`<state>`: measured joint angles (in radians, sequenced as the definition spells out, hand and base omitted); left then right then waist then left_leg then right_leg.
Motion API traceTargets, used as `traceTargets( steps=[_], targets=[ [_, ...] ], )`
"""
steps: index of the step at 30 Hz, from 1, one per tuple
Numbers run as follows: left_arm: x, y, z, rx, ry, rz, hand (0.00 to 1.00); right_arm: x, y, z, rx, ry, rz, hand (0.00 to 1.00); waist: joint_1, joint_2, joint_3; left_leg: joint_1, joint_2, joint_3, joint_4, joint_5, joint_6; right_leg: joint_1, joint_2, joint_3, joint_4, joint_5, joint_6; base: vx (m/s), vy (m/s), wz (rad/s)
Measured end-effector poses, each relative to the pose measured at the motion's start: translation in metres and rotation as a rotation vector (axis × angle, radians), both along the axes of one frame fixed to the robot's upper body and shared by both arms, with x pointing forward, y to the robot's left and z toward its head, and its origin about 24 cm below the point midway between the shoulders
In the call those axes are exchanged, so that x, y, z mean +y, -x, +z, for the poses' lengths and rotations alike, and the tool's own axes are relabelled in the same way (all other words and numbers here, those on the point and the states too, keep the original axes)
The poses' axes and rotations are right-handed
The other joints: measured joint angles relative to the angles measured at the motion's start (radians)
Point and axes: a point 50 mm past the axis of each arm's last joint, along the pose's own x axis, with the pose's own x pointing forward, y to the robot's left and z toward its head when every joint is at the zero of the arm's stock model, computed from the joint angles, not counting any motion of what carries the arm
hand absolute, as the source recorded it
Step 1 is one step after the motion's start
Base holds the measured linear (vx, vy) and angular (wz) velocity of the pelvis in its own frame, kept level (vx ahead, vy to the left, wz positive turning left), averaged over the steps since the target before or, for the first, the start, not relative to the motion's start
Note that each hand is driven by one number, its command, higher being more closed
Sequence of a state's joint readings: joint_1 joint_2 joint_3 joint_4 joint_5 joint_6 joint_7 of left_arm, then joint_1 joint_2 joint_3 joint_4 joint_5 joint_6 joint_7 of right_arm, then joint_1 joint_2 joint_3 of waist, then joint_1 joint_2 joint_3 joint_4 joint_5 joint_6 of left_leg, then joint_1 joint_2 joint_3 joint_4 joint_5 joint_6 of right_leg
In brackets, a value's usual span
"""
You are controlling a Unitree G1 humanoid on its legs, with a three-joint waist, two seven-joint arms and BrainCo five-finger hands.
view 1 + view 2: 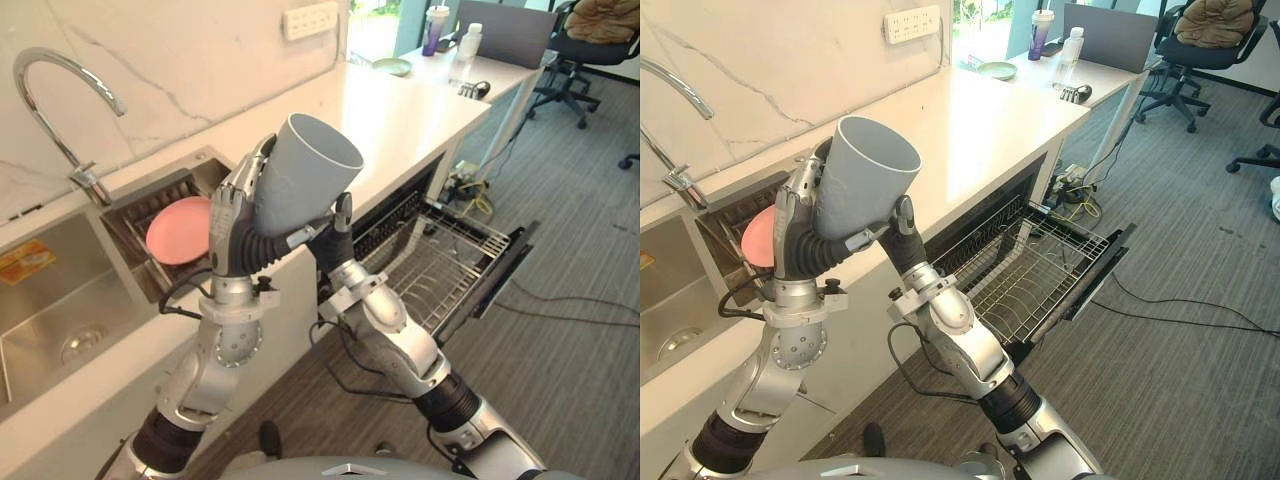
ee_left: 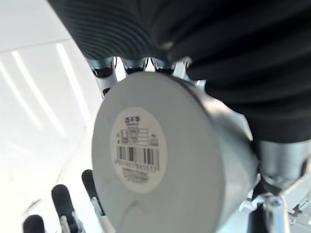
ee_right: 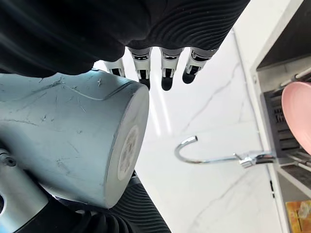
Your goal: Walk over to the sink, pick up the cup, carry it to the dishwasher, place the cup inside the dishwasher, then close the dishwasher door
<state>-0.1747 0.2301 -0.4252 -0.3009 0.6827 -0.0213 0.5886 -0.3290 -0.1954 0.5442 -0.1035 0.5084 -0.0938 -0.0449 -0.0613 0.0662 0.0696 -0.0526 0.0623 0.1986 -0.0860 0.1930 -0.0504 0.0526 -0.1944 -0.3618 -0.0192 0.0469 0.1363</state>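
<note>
- The tall grey plastic cup [image 1: 305,170] was held up in the air over the front edge of the white stone countertop [image 1: 400,110]. It was tilted, with its open mouth pointing up and away from the robot.
- The left hand [image 1: 228,215] was clamped on the cup, with fingers running up its side and curled against the wall. In the left wrist view, the cup's flat base with a white barcode label [image 2: 137,150] faced the camera.
- The right hand [image 1: 343,218] was raised just beside the cup's lower part. Its fingers [image 3: 167,73] were straight and spread apart, reaching past the base without wrapping round it.
- To the robot's left, a curved chrome tap [image 1: 60,70] stood over a stainless steel sink [image 1: 50,300]. A round pink plate [image 1: 180,230] leaned in the dark drainer compartment next to the sink.
- To the right and lower, the dishwasher door [image 1: 500,270] hung open below the countertop. The wire rack [image 1: 440,260] was pulled out over the door.
- A white socket strip [image 1: 310,18] sat on the marble wall.
- A small green plate [image 1: 392,66] lay at the far end of the countertop.
</note>
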Motion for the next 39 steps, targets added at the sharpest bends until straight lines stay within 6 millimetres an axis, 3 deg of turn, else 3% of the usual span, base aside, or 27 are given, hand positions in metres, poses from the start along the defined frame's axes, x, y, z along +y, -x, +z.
traceTargets(
  steps=[3,6,14,32,39],
  targets=[
    [-0.011,-0.032,-0.045,0.081,-0.107,0.060,1.00,-0.005,-0.015,-0.047,0.186,0.078,-0.066,0.00,0.003,-0.005,0.001,0.000,0.007,0.013,0.000,0.000,-0.001,-0.007,0.006,0.022,-0.004,0.007,-0.010,-0.02,-0.011,-0.15],
    [-0.015,-0.035,-0.066,0.066,-0.108,0.118,1.00,-0.006,-0.016,-0.060,0.252,0.083,-0.066,0.00,-0.013,-0.013,0.003,0.000,0.018,0.029,0.000,-0.001,-0.001,-0.014,0.014,0.031,-0.011,0.019,-0.022,-0.01,-0.030,-0.19],
    [-0.018,-0.032,-0.069,0.021,-0.043,0.135,1.00,-0.008,-0.020,-0.052,0.219,0.049,-0.044,0.00,0.007,-0.016,0.001,0.004,0.036,0.000,0.000,0.002,-0.008,0.018,0.042,0.015,-0.044,0.025,-0.030,0.01,-0.042,0.06],
    [-0.017,-0.030,-0.070,0.022,-0.039,0.146,1.00,-0.011,-0.024,-0.042,0.229,0.044,-0.030,0.00,0.027,-0.022,0.006,0.022,0.037,-0.005,0.000,-0.004,-0.015,0.038,0.045,0.018,-0.054,0.022,-0.022,0.00,-0.001,0.00],
    [-0.016,-0.028,-0.075,0.038,-0.041,0.152,1.00,-0.020,-0.026,-0.036,0.102,0.203,-0.089,0.00,0.029,-0.028,0.011,0.021,0.037,-0.004,0.000,-0.008,-0.018,0.038,0.047,0.018,-0.059,0.022,-0.023,0.00,0.000,0.00]
  ],
)
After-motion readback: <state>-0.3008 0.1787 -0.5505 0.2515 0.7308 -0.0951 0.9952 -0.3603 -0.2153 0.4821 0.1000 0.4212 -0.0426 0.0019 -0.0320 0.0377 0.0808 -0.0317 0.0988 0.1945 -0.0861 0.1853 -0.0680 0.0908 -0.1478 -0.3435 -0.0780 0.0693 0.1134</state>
